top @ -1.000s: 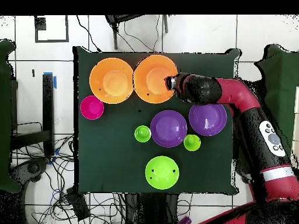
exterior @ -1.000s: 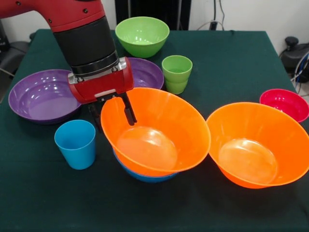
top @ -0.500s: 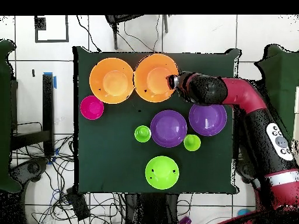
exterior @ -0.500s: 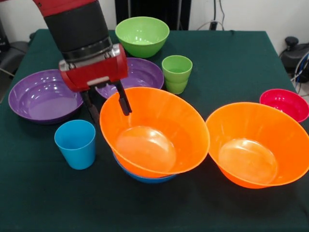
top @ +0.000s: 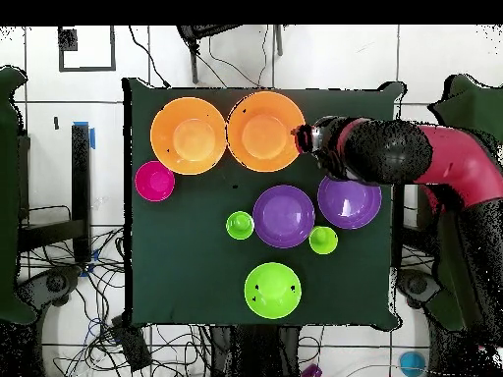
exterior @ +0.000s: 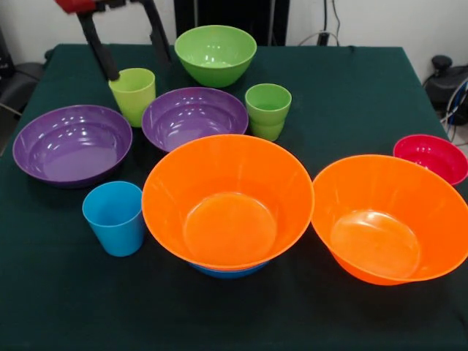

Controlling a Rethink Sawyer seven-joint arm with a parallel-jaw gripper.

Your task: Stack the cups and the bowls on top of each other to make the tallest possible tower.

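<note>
Front view first: the gripper (exterior: 126, 44) sits way up in the upper left of the frame, only its two dark fingers (exterior: 99, 50) showing, spread apart and holding nothing. Right below them is the yellow-green cup (exterior: 133, 95), upright, between the two purple bowls (exterior: 72, 144) (exterior: 194, 117). The green bowl (exterior: 216, 54) is at top centre and the ridged green cup (exterior: 268, 110) stands just right of the second purple bowl. The tower (exterior: 228, 201), such as it is, sits in the middle: a big orange bowl nested in the blue bowl (exterior: 228, 270), of which only a sliver peeks out underneath. The sky blue cup (exterior: 115, 217) stands just left of it, the other orange bowl (exterior: 391, 217) touches its rim on the right, and the small red bowl (exterior: 431, 157) is at the right edge.

Overhead view: the arm (top: 413, 162) comes in from the right, its end beside the right-hand orange bowl (top: 263, 132) near the cloth's top edge. The cups and purple bowls line up mid-frame, with the green bowl lower down
</note>
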